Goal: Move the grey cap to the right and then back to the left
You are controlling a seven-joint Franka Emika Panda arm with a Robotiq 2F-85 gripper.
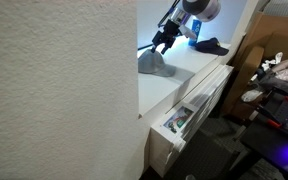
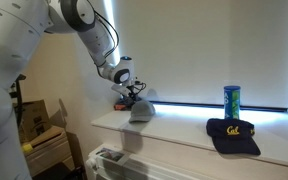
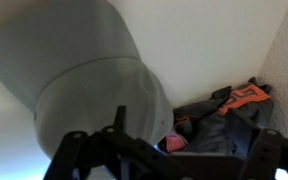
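The grey cap (image 2: 141, 111) sits on the white windowsill (image 2: 174, 130), at its end nearest the arm. It also shows in an exterior view (image 1: 156, 64) and fills the upper left of the wrist view (image 3: 74, 75). My gripper (image 2: 133, 96) hovers just above the cap, also seen in an exterior view (image 1: 163, 41). In the wrist view the gripper (image 3: 169, 150) has its fingers spread, with the cap's edge by one finger. It looks open and holds nothing.
A blue bottle (image 2: 232, 100) stands upright further along the sill, and a dark cap with yellow lettering (image 2: 232, 135) lies in front of it. Both show in an exterior view, the bottle (image 1: 194, 30) and the dark cap (image 1: 211, 45). Dark and orange clutter (image 3: 239, 100) lies on the sill's end. A wall (image 1: 54, 90) blocks much of one view.
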